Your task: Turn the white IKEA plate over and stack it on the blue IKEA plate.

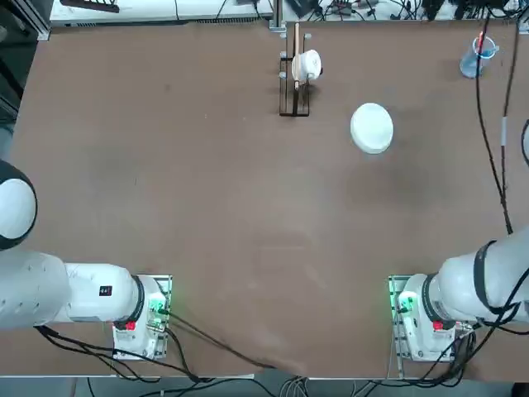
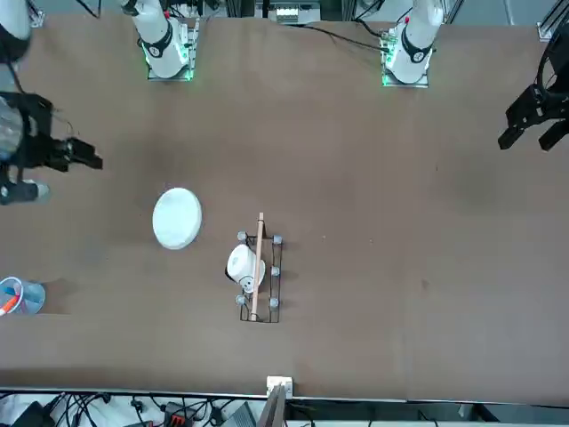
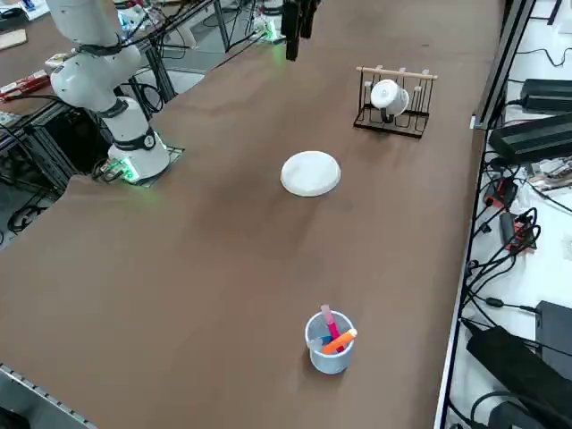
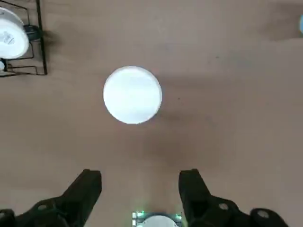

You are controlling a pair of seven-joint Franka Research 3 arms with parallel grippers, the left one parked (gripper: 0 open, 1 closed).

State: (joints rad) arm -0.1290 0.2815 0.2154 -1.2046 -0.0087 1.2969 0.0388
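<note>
The right gripper (image 4: 140, 189), fingers spread and holding nothing, is hovering high with the white IKEA plate (image 4: 132, 94) lying flat at frame centre, just beyond its fingertips.

A robotics lab is showing here: two white robot arm bases with green lights (image 1: 417, 313) are sitting bolted to a wide brown desk (image 1: 215, 207), bundles of black cables (image 3: 500, 223) are trailing along its edge, and black electronics boxes (image 3: 545, 134) are lying at the right of the side view.
</note>
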